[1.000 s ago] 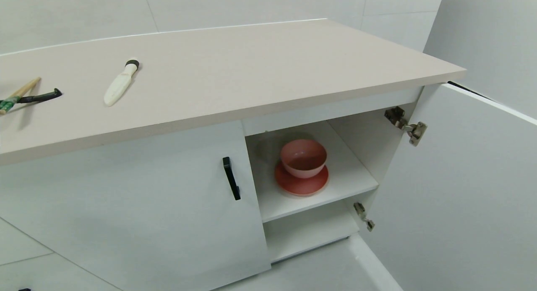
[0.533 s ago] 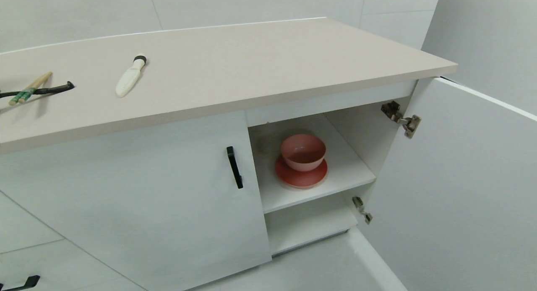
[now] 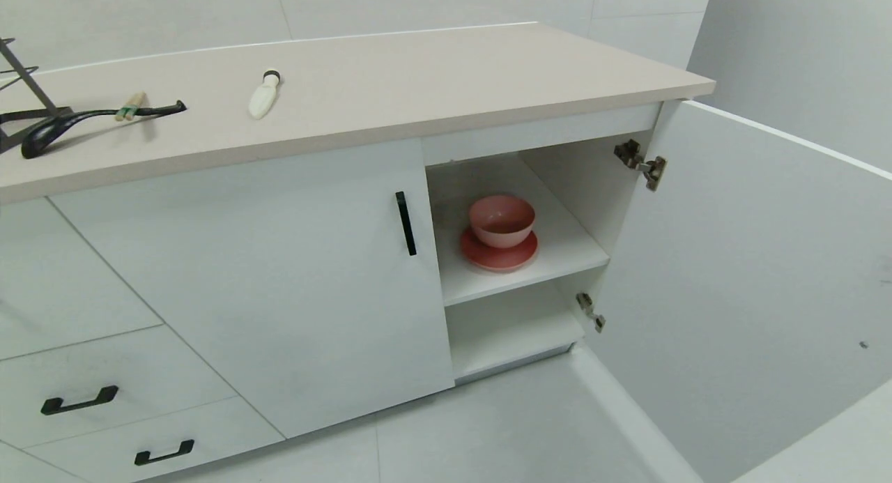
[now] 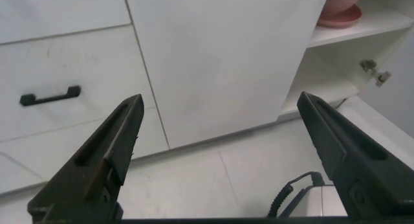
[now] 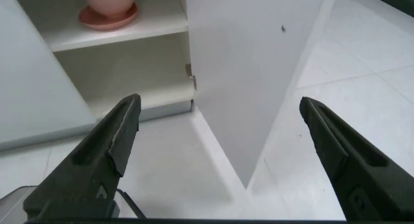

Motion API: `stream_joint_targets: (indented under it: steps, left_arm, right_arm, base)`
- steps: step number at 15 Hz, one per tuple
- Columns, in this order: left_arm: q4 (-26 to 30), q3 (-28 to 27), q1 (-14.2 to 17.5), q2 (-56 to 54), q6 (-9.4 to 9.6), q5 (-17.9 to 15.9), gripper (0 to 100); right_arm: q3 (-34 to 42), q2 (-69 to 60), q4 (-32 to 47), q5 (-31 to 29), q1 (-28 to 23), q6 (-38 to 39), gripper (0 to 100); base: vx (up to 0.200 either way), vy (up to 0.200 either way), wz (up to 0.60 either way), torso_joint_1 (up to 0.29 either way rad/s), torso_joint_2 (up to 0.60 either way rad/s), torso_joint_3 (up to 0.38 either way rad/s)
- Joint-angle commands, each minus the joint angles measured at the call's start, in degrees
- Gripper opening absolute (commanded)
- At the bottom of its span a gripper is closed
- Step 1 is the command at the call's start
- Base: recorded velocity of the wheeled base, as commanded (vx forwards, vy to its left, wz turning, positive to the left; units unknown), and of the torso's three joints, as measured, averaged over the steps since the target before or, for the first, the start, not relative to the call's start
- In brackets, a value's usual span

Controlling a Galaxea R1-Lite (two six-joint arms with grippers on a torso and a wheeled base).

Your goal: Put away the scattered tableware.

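Left gripper (image 4: pixel 220 159): jaws wide apart, nothing between them, low in front of the closed door (image 4: pixel 220 56), with floor underneath. Right gripper (image 5: pixel 220 159): also spread and holding nothing, low in front of the open right bay, near the open door (image 5: pixel 259 62). Pink bowl (image 3: pixel 502 220) sits on the red plate (image 3: pixel 498 256), both on the upper shelf (image 3: pixel 557 260) of that bay, farther in and higher than both grippers and well apart from either. The open door swings out to the right on two hinges. The closed door has a black handle (image 3: pixel 405 223) just left of the bay. Up on the countertop (image 3: pixel 432 79), well apart from both grippers: a white utensil (image 3: pixel 264 95) left of centre. Farther left are the chopsticks (image 3: pixel 130 106), lying against the handle of a black ladle (image 3: pixel 90 117). Wire rack (image 3: pixel 21 86) at the far left edge. Two drawers (image 3: pixel 78 401) lower left, both shut.
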Motion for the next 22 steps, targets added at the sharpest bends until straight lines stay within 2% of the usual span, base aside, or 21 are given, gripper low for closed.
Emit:
stream_joint_targets:
  steps: [1,9,11,15,20,22]
  left_arm:
    - [0.0,0.0,0.0,0.0,-0.04,0.0,100]
    - [0.0,0.0,0.1,0.0,-0.04,0.0,100]
    - [0.1,0.0,0.1,0.0,-0.13,0.1,100]
    - [0.0,0.0,0.0,0.0,-0.13,0.1,100]
    - [0.0,0.0,0.1,0.0,-0.22,0.0,100]
    - [0.0,0.0,0.0,0.0,-0.22,0.0,100]
  right_arm:
    - [0.0,0.2,0.0,0.0,0.0,0.0,100]
    - [0.0,0.2,0.0,0.0,0.0,0.0,100]
    - [0.0,0.2,0.0,0.0,0.0,0.0,100]
    - [0.0,0.2,0.0,0.0,0.0,0.0,100]
    - [0.0,0.3,0.0,0.0,0.0,-0.1,100]
    - [0.0,0.3,0.0,0.1,0.0,-0.2,100]
  base:
    - [0.000,-0.200,0.00,0.007,0.00,0.002]
    - [0.000,-0.200,0.00,0.003,0.00,0.004]
    - [-0.200,-0.200,0.00,0.002,0.00,0.002]
    - [-0.200,-0.050,0.00,0.005,0.01,0.002]
    - [0.000,-0.200,0.00,0.001,0.01,0.001]
    - [0.000,0.000,0.30,-0.001,0.00,0.004]
